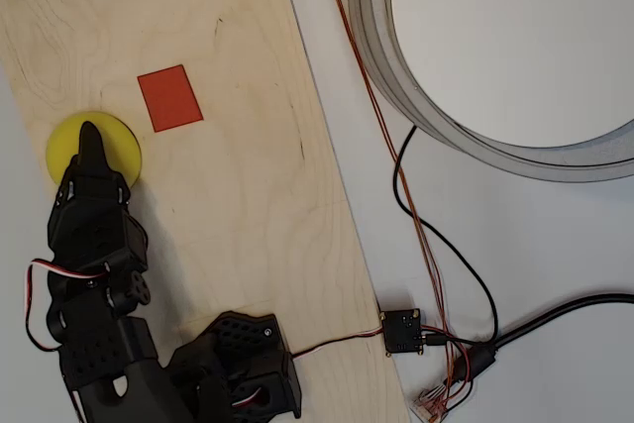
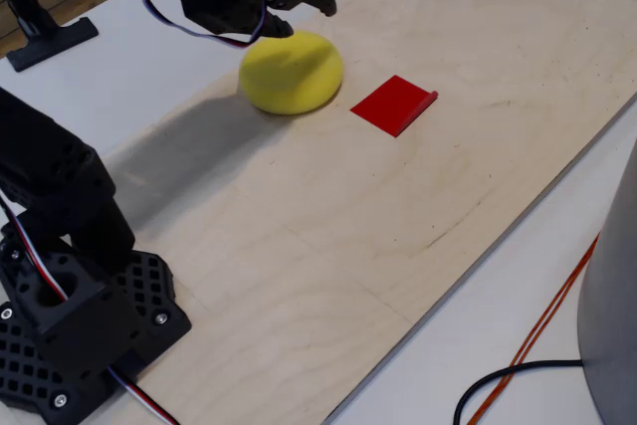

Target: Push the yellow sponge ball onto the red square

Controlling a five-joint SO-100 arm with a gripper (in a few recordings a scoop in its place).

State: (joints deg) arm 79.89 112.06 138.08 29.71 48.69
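Note:
The yellow sponge ball (image 1: 121, 146) rests near the left edge of the wooden board (image 1: 248, 195). In the overhead view the red square (image 1: 169, 98) lies flat a short gap up and to the right of it. My black gripper (image 1: 89, 138) reaches over the ball from below, its pointed tip over the ball's middle, fingers part open with nothing held. In the fixed view the gripper (image 2: 311, 9) hovers on the top left of the ball (image 2: 294, 75), and the red square (image 2: 393, 105) lies just right of the ball, one edge slightly lifted.
The arm's base (image 2: 80, 316) stands on the board's near corner. A large grey ring (image 1: 416, 96) sits off the board at the upper right. Cables (image 1: 436, 255) and a small black controller board (image 1: 403, 330) lie on the white table (image 1: 555, 245).

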